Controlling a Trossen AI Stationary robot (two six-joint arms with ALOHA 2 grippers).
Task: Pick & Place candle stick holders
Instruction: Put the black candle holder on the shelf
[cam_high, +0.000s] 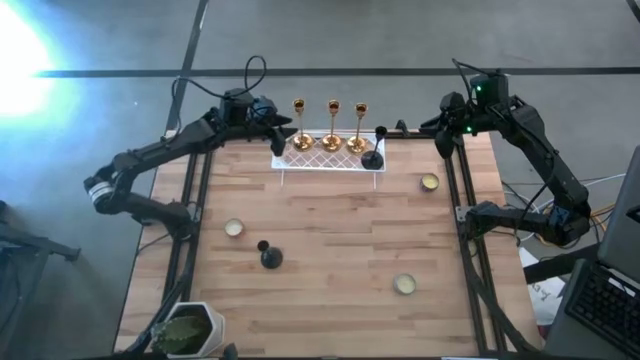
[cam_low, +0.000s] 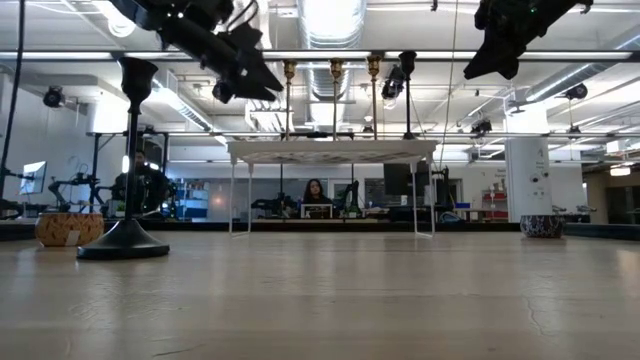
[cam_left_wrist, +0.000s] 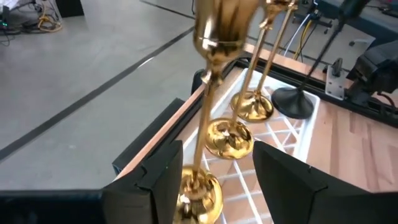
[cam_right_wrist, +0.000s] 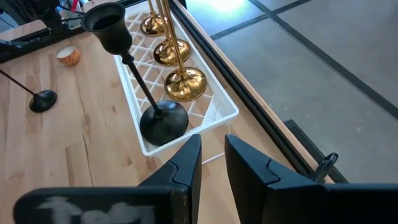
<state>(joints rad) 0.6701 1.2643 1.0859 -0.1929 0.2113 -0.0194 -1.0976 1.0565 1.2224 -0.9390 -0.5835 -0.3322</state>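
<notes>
Left gripper (cam_left_wrist: 208, 177): at the tray's left end, about 11 o'clock on the table in the high view; fingers parted either side of the nearest gold stem, not pinching it.
Nearest gold holder (cam_high: 299, 125): upright on the white lattice tray (cam_high: 330, 160), its stem between the left fingers and its base just under them.
Other gold holders: two more, (cam_high: 332, 124) and (cam_high: 358, 124), in a row toward 3 o'clock from the first.
Black holder on tray (cam_high: 374, 148): at the right end of the tray.
Right gripper (cam_right_wrist: 212, 163): near 1 o'clock off the tray's right end, narrowly parted, holding nothing.
Still on table: black holder (cam_high: 269, 254) at 7 o'clock; cream cups at (cam_high: 234, 228), (cam_high: 429, 182), (cam_high: 404, 284).
Risk: if the left fingers pull away crooked, one could clip the slim stem and topple it into its neighbours.
Cause: tall, top-heavy sticks standing close together.
</notes>
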